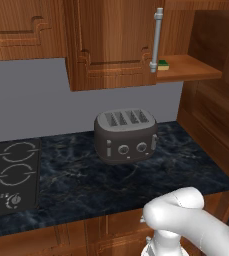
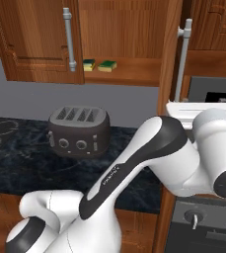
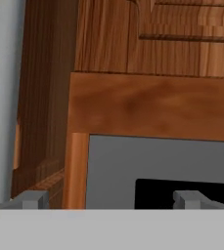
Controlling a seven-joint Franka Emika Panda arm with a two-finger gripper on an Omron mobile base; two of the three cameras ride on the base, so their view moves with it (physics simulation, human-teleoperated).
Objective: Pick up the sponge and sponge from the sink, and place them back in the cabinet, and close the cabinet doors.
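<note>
The fingertips (image 3: 31,199) stand wide apart with nothing between them. Beyond the jaws lies a grey panel (image 3: 172,158) with a black opening (image 3: 155,193), framed by brown wood (image 3: 147,107). A pale strip (image 3: 3,97) runs along the left side.

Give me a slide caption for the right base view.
Two sponges rest on the open cabinet shelf above a toaster on the dark counter.
</note>
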